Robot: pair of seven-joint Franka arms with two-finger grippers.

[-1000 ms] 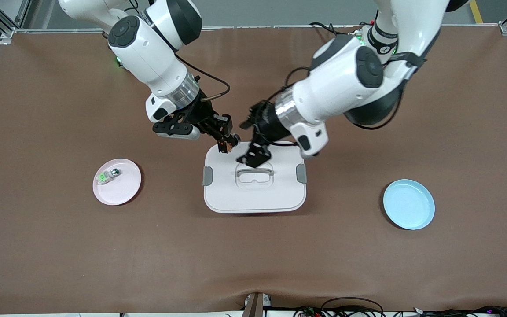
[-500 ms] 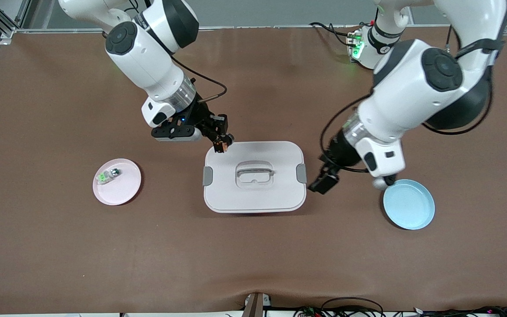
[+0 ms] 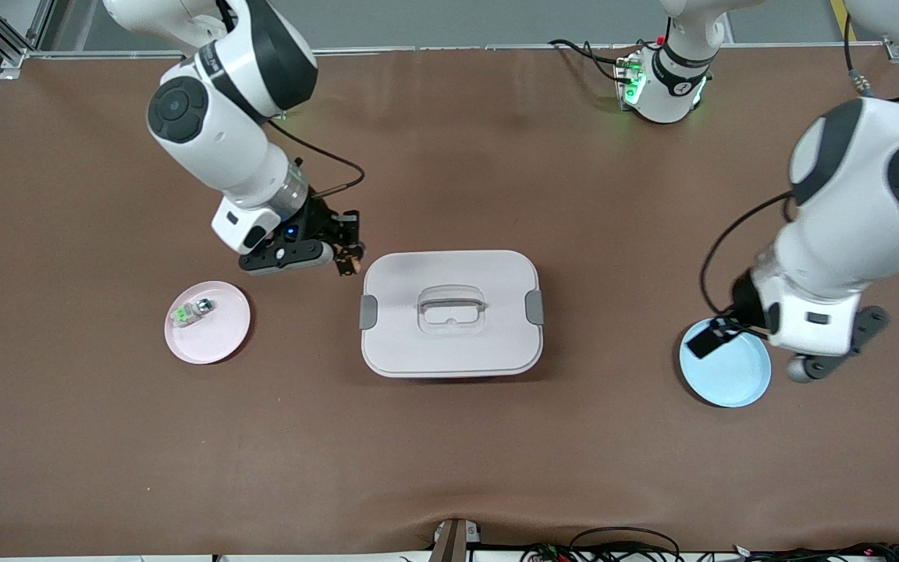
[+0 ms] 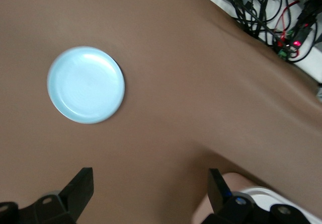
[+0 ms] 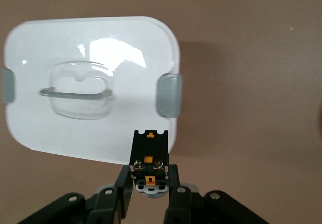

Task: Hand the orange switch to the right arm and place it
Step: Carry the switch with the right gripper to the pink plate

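Right wrist view: the orange switch [image 5: 149, 164], a small black block with orange marks and two screw heads on its face, sits pinched between the two black fingers [image 5: 123, 183] of the right gripper [image 5: 149, 181].
Right gripper position: in the front view the right gripper [image 3: 350, 257] hangs over the bare brown surface [image 3: 449, 453] just beside the white box's edge, toward the right arm's end; the orange switch [image 3: 353, 265] shows at its tip.
White box: the white box [image 3: 451, 312], taken as landmark, is a rounded rectangle with a smooth glossy lid, a grey clip at each short side and a recessed clear handle in the middle; its lid is closed.
Left gripper: the left gripper [image 3: 719, 332] hangs over the rim of the blue plate, fingers [image 4: 80, 183] spread wide with nothing between them.
Blue plate: the blue plate [image 3: 730, 371] is round and shallow, lying toward the left arm's end from the white box, with nothing resting in it.
Pink plate: the pink plate [image 3: 219, 336] is round, toward the right arm's end from the white box; it carries a small green-and-clear component [image 3: 190, 311].
Surface: matte brown covering, slightly rippled at the edge nearest the front camera.
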